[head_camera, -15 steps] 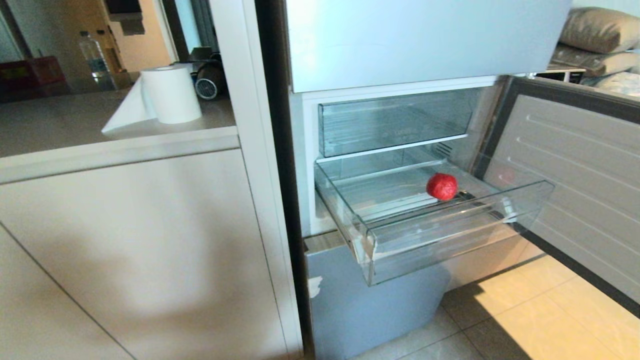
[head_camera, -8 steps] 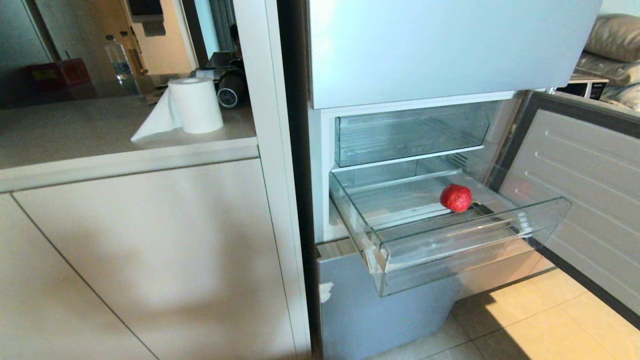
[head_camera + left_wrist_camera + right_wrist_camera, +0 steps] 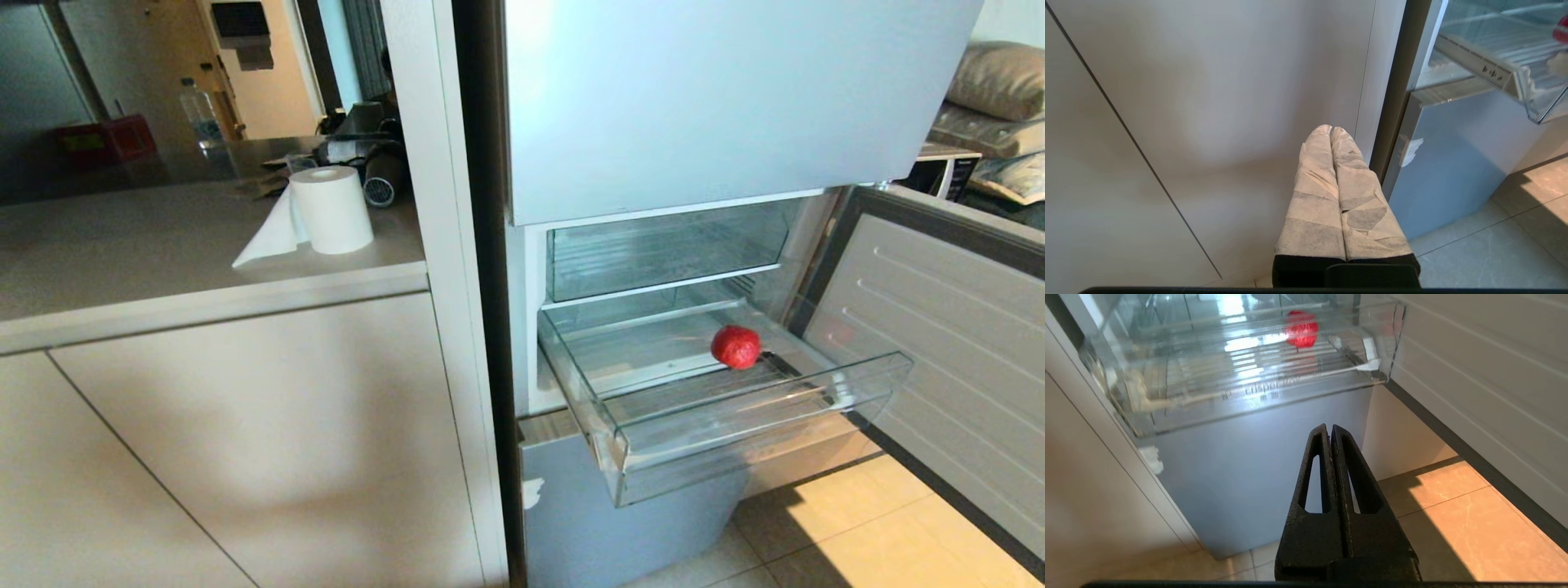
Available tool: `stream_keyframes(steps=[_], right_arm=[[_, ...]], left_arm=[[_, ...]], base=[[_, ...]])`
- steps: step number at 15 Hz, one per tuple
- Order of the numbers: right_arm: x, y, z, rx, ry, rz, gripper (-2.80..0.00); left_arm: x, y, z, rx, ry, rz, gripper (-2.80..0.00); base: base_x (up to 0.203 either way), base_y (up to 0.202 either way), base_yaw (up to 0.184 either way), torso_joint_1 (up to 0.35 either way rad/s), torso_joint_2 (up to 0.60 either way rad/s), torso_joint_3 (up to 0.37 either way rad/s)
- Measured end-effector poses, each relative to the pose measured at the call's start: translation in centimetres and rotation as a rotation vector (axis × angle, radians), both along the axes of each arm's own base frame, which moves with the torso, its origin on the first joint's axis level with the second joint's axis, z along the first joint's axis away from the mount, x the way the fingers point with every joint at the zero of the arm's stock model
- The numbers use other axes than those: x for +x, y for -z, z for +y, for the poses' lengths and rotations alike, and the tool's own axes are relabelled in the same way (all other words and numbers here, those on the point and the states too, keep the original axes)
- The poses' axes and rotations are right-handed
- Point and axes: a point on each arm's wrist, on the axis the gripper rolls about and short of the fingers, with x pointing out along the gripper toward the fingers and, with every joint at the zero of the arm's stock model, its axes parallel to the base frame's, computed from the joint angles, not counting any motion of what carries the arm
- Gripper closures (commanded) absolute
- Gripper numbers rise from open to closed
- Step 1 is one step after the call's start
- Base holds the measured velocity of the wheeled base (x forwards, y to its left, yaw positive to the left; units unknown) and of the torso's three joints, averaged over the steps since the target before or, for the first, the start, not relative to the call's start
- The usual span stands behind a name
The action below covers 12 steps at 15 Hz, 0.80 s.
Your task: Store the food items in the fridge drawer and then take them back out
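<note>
Clear ribbed fridge drawer [image 3: 735,425] holds 1 bumpy red food item [image 3: 735,346]; left tool [image 3: 1330,130] and right tool [image 3: 1329,428] clenched, empty.

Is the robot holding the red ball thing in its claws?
No, nothing is held. Both the left gripper and the right gripper are shut and empty, down low. The red food item sits in the fridge drawer.

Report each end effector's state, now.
Left end effector: closed, holding nothing.
Right end effector: closed, holding nothing.
</note>
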Motion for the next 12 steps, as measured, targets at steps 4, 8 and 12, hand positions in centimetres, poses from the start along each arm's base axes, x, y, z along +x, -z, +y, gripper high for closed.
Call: stream_keyframes(steps=[4, 8, 12], right_arm=[[0.0, 0.0, 0.0, 0.004, 0.003, 0.001, 0.00], [0.8, -0.2, 0.0, 0.002, 0.005, 0.101, 0.00], [3.0, -2.3, 0.0, 0.006, 0.007, 0.229, 0.00]], left_arm=[[0.0, 0.0, 0.0, 0.000, 0.000, 0.000, 0.00], [0.0, 0.0, 0.0, 0.000, 0.000, 0.000, 0.00], [0.0, 0.0, 0.0, 0.000, 0.000, 0.000, 0.00]], base=[[0.000, 0.000, 0.000, 0.102, -0.21, -0.100], [0.000, 0.000, 0.000, 0.000, 0.00, 0.000], [0.000, 0.000, 0.000, 0.000, 0.00, 0.000]])
